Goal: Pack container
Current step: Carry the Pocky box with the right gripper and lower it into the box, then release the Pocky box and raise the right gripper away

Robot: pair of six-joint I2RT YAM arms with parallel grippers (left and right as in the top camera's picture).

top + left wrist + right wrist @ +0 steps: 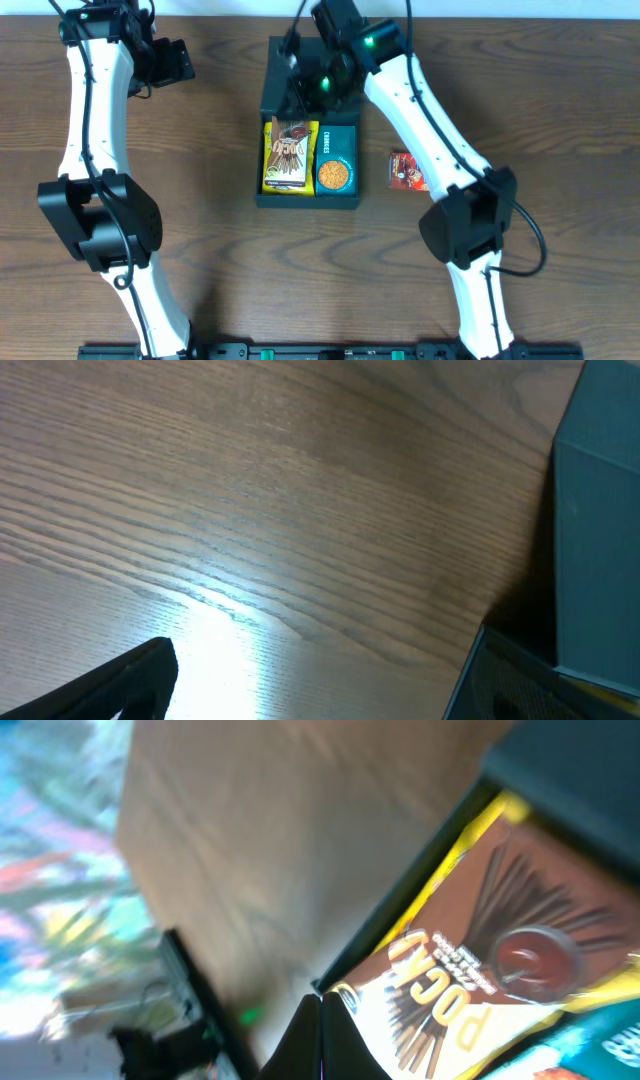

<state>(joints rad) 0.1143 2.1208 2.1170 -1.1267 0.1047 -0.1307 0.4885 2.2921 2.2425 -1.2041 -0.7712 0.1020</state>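
The container (270,100) is a dark green-black box at the table's middle, open, with its flap lid lying back at the far end. Inside lie a brown-and-white Pocky packet (289,155) on top of a yellow packet, and a teal cookie packet (335,160). My right gripper (318,88) hovers over the box's far end. In the right wrist view its fingers (320,1040) are pressed together and hold nothing, just above the Pocky packet (480,970) and the box rim (400,930). My left gripper (172,62) is open and empty at the far left; the left wrist view (310,690) shows bare table between the fingers.
A small red snack packet (407,170) lies on the table right of the box. The box's open lid (600,530) fills most of the right edge of the left wrist view. The table is dark wood (200,200).
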